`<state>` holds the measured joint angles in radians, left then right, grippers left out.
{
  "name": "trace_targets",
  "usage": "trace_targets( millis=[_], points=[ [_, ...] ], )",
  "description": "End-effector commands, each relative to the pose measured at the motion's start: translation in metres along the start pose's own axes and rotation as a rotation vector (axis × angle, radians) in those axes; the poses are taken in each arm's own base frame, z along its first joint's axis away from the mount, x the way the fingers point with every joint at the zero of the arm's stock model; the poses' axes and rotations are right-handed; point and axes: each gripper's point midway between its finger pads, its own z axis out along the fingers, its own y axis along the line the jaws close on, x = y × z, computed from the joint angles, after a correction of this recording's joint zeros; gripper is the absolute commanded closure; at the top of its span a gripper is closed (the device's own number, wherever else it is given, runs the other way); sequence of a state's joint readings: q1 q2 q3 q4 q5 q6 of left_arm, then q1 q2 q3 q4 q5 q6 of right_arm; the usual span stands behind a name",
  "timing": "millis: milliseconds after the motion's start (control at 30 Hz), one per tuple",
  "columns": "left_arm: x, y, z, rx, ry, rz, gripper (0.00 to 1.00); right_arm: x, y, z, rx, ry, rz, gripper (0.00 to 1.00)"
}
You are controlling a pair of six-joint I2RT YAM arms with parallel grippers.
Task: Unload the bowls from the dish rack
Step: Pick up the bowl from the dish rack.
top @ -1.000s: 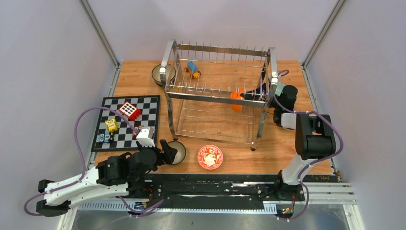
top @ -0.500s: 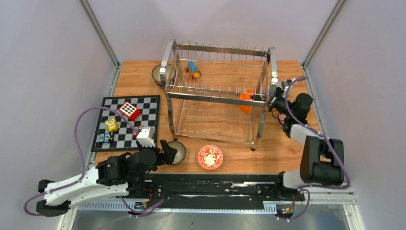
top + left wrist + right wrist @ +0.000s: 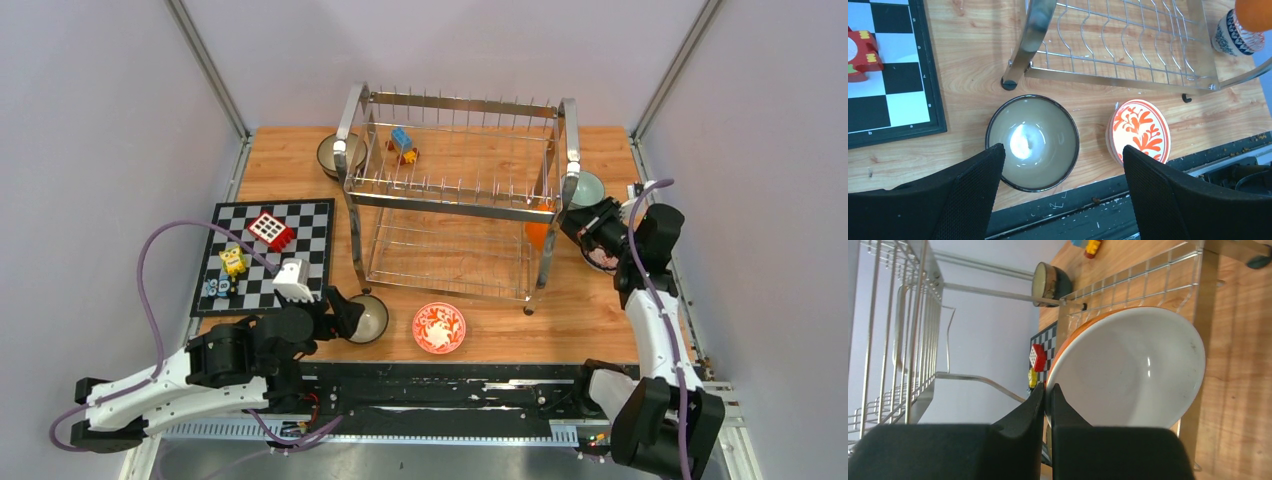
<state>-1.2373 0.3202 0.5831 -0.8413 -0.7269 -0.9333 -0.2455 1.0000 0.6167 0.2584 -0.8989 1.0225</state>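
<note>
**Pinched by the rim, carried on edge**

The right claw (image 3: 1047,395) is pressed together on the rim of a round orange-and-white ceramic bowl (image 3: 1128,370), one finger inside the lip and one outside. I reckon that is the only hold it can get, the bowl being far wider than the claw. The bowl is carried on edge at the right end of the tall chrome wire dish rack (image 3: 455,205), level with the gap between the tiers. That is likely so it can slip past the end frame. Whether it is quite clear of the wires I cannot tell.

Near the front of the wooden bench (image 3: 300,180), the left claw (image 3: 1063,152) hangs spread wide and empty above a grey-green glazed bowl with a dark rim (image 3: 1032,142). That bowl sits upright beside a red-patterned bowl (image 3: 1140,131). Both look already unloaded, parked clear of the rack's legs.
</note>
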Motion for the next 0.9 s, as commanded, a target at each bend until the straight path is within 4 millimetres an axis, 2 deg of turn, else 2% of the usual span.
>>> trace_targets(
  millis=[0, 167, 333, 400, 567, 633, 767, 867],
  points=[
    [-0.018, 0.007, -0.01, -0.021, -0.041, -0.003, 0.11, -0.005, -0.019, -0.015, 0.129, -0.073, 0.007, 0.98],
    [-0.031, 0.009, -0.018, -0.016, -0.072, -0.02, 0.11, -0.022, -0.026, -0.026, 0.235, -0.178, 0.013, 0.98],
    [-0.041, 0.005, -0.022, -0.006, -0.088, -0.019, 0.11, -0.059, -0.021, -0.041, 0.35, -0.33, -0.042, 0.98],
    [-0.046, 0.004, -0.024, -0.006, -0.098, -0.013, 0.11, -0.073, -0.01, -0.046, 0.362, -0.377, -0.06, 0.98],
    [-0.061, 0.001, -0.03, -0.004, -0.13, -0.01, 0.11, -0.103, 0.037, -0.063, 0.427, -0.436, -0.209, 0.98],
    [-0.067, 0.001, -0.033, -0.004, -0.143, -0.008, 0.11, -0.114, 0.062, -0.07, 0.439, -0.476, -0.267, 0.98],
    [-0.075, -0.001, -0.035, -0.008, -0.16, -0.011, 0.11, -0.131, 0.128, -0.082, 0.355, -0.565, -0.38, 0.98],
    [-0.081, -0.003, -0.036, -0.012, -0.172, -0.017, 0.11, -0.13, 0.184, -0.09, 0.253, -0.587, -0.484, 0.98]
  ],
)
